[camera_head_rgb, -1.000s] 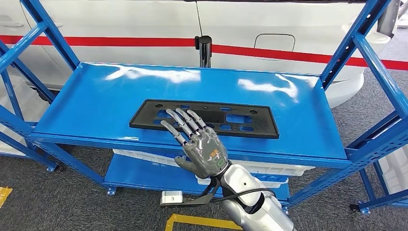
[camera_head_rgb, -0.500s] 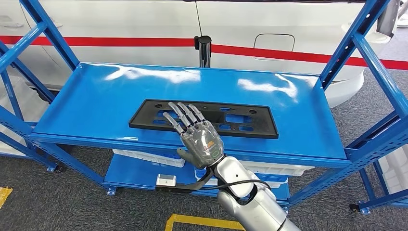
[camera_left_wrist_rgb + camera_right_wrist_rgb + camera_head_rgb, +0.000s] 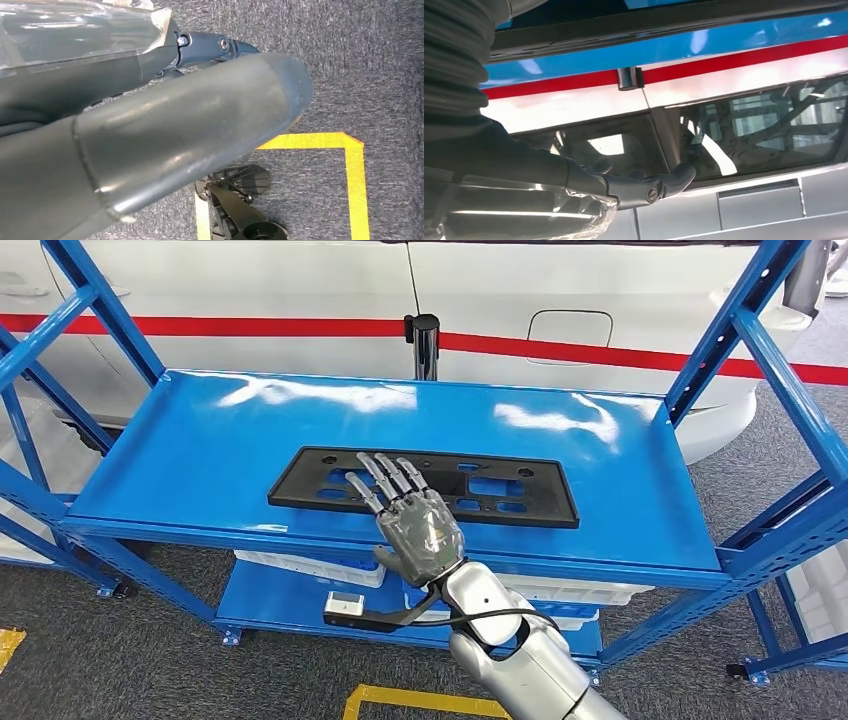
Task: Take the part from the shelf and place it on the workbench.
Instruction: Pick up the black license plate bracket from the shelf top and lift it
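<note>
- Right hand [image 3: 420,530]: grey segmented fingers, translucent film over palm shell (glossy wrinkles in right wrist view).
- Forearm [image 3: 520,665]: polished silver casing, black cable looped alongside.
- Left hand [image 3: 150,135]: thick grey thumb, screwed dark link.

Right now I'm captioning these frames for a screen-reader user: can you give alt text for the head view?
The robot's right hand, fingers spread, reaches over the near edge of a flat black part lying on a blue shelf. Behind the shelf stands a white car behind a red barrier belt.

Car workshop: blue steel shelf rack [image 3: 640,540], white car body [image 3: 600,300], yellow floor marking [image 3: 350,150].
</note>
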You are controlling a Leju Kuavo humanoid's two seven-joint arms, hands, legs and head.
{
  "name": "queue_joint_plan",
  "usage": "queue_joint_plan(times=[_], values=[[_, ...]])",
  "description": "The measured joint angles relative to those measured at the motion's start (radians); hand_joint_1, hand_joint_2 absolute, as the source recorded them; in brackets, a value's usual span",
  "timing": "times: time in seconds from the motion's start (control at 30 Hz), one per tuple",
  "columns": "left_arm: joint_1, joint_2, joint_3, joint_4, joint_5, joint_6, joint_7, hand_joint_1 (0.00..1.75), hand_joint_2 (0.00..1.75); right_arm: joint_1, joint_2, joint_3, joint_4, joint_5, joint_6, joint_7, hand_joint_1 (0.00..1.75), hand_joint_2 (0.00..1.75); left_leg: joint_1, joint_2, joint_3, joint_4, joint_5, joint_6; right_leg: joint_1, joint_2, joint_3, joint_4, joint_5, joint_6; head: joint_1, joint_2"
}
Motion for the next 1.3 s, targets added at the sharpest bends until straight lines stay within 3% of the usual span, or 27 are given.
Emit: queue_joint_plan(times=[0.43, 0.6, 0.73, 0.9, 1.3], values=[[0.001, 0.008, 0.007, 0.0, 0.011, 0.005, -0.006, 0.0, 0.0, -0.075, 0.02, -0.048, 0.163, -0.013, -0.008, 0.07, 0.0, 1.75, 0.0, 0.0, 0.0, 0.0, 0.0, 0.0, 0.0, 0.0, 0.0, 0.0, 0.0, 0.0, 0.0, 0.0], [-0.059, -0.047, 0.011, -0.013, 0.006, 0.07, 0.11, 0.0, 0.0, -0.131, 0.07, -0.054, 0.229, 0.001, 0.014, 0.084, 0.0, 1.75, 0.0, -0.001, -0.001, 0.001, 0.001, 0.0, 0.0, -0.001, 0.0, 0.0, 0.0, 0.0, 0.0, 0.0], [-0.096, -0.08, 0.009, -0.024, 0.003, 0.069, 0.139, 0.0, 0.0, -0.16, 0.098, -0.053, 0.262, 0.006, 0.016, 0.099, 0.0, 1.75, 0.0, 0.0, 0.001, 0.001, 0.001, 0.0, 0.0, 0.0, 0.001, 0.0, 0.0, 0.0, 0.0, 0.0], [-0.124, -0.088, 0.0, -0.037, 0.005, 0.068, 0.193, 0.0, 0.0, -0.177, 0.1, -0.057, 0.3, 0.01, 0.012, 0.112, 0.0, 1.75, 0.0, 0.0, 0.001, 0.002, 0.0, 0.0, 0.0, 0.0, 0.001, 0.0, 0.001, 0.001, 0.0, 0.0], [-0.135, -0.094, -0.012, -0.05, 0.013, 0.058, 0.197, 0.0, 0.0, -0.199, 0.101, -0.066, 0.34, 0.034, 0.019, 0.144, 0.0, 1.75, 0.0, 0.0, 0.001, 0.002, 0.0, 0.0, 0.0, 0.0, 0.001, 0.0, 0.001, 0.0, 0.0, 0.0]])
